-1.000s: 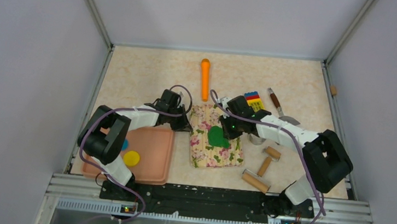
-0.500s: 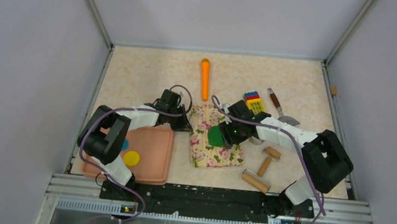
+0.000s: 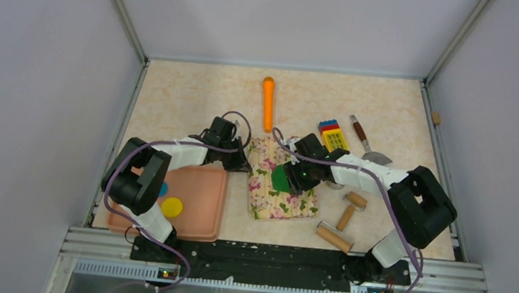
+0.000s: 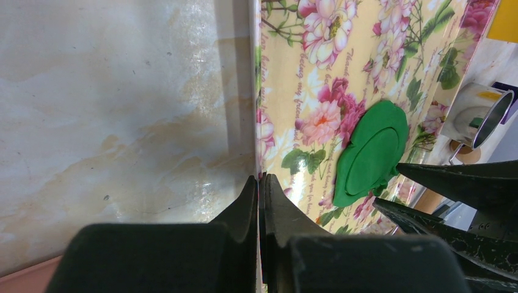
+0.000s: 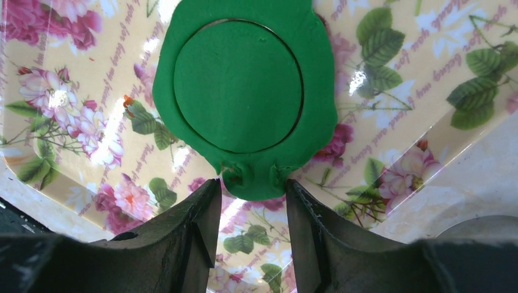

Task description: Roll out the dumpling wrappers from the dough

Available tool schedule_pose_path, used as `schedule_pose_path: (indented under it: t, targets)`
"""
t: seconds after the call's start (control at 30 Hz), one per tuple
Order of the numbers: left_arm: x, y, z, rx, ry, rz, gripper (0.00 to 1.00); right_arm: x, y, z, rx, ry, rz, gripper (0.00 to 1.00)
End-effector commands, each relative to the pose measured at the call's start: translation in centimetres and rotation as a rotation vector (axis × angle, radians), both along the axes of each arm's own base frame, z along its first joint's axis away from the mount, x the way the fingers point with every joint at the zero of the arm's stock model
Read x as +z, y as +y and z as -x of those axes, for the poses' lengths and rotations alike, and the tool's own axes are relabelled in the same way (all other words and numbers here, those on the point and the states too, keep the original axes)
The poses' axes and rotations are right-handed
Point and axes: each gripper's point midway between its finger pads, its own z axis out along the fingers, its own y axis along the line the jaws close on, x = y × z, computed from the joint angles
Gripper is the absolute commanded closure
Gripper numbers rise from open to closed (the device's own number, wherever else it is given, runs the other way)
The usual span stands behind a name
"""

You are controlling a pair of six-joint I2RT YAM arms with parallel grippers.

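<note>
On the floral mat (image 5: 415, 73) in the middle of the table lies the dough (image 5: 324, 73), a flat dark green piece with a neat circle cut into it, so a round green wrapper (image 5: 238, 85) sits inside a ragged ring of scrap. My right gripper (image 5: 251, 183) is low over the mat's near side, its jaws partly apart, with a small dimpled tab of the dough's edge between them; I grip nothing. My left gripper (image 4: 260, 180) is pinched tight on the mat's left edge, which I read as holding the mat steady. A yellow wrapper (image 3: 172, 206) already lies in the pink tray (image 3: 203, 184) on my left. I judge the step in hand to be freeing the cut disc from the scrap around it. The next move calls for closing on that tab only, clear of the cut line, then peeling the ring up slowly and low, so the soft clay neither tears nor drags the disc along. Whether the cut goes fully through I cannot tell.
</note>
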Motion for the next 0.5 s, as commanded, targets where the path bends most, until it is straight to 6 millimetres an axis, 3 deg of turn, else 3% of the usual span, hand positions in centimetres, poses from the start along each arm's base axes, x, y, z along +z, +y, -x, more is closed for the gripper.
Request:
schedule_pose_path:
  t: [0.0, 0.1, 0.23, 0.47]
  targets:
    - [-1.2, 1.0, -0.1, 0.013, 0.011, -0.052, 1.00, -1.0, 0.2, -0.2, -0.002, -0.012, 0.025, 0.56]
    - [-1.1, 1.0, -0.1, 0.015, 0.011, -0.051, 1.00, -1.9, -0.7, -0.1, -0.010, -0.017, 0.080, 0.66]
    - [-1.1, 1.1, -0.2, 0.016, 0.008, -0.053, 1.00, -2.2, -0.6, 0.4, -0.001, -0.012, 0.082, 0.88]
    - [-1.3, 1.1, -0.3, 0.016, 0.012, -0.052, 1.00, 0.8, 1.7, 0.0, 0.012, -0.019, -0.023, 1.00]
